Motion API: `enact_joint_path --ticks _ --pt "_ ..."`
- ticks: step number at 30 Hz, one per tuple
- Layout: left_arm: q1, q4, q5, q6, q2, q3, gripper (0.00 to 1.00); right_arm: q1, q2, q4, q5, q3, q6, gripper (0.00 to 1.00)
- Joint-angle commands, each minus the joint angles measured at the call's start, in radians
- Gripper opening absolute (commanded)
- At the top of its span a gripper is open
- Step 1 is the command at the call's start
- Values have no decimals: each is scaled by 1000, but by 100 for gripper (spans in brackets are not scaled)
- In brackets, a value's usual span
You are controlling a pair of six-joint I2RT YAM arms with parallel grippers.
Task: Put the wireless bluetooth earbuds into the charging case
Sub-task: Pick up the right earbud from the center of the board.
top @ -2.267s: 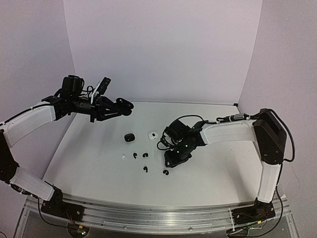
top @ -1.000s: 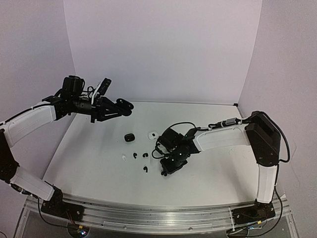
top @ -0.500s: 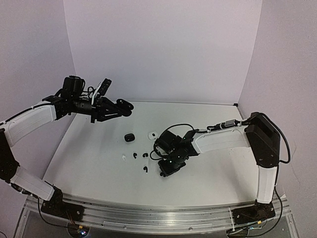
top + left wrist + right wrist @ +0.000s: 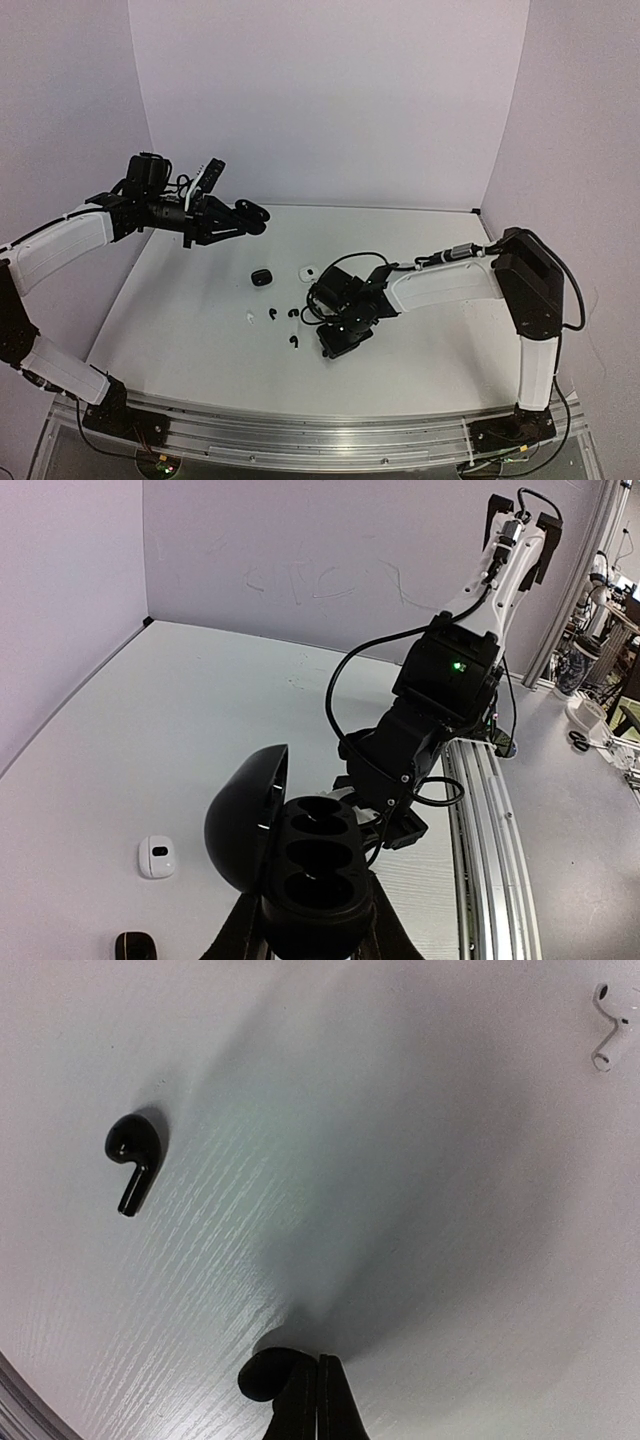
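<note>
Black earbud (image 4: 133,1160) lies right at the tip of the closed right claw (image 4: 319,1365).

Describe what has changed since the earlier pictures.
The right tool moved toward the near left, onto a black earbud, and closed beside it; a grip cannot be confirmed. The left tool stayed raised, holding the open black case. The other earbuds did not move.

My right claw (image 4: 318,1405) runs off the bottom edge of its own camera. The black earbud (image 4: 268,1372) against its tip is partly hidden behind it, so I cannot tell whether I pinch it. From above, that claw is lost under my wrist (image 4: 342,322). The charging case (image 4: 300,865) covers most of my left claw (image 4: 315,940). Both are cut off at the bottom edge, as is 1 small black case (image 4: 134,947).
</note>
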Motion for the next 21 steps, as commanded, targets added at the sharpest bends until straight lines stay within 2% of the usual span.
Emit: enact_joint_path --ticks 1,6,13,21 --pt "6 7 -4 17 2 43 0 25 -58 -42 35 35 25 0" --pt "6 70 -65 -22 -18 13 0 26 -101 -40 122 49 44 0" --pt "6 218 -169 -163 -61 -72 0 26 -166 -31 254 125 26 0" --pt "6 402 -247 -309 -112 -136 0 28 -205 14 450 410 -135 0"
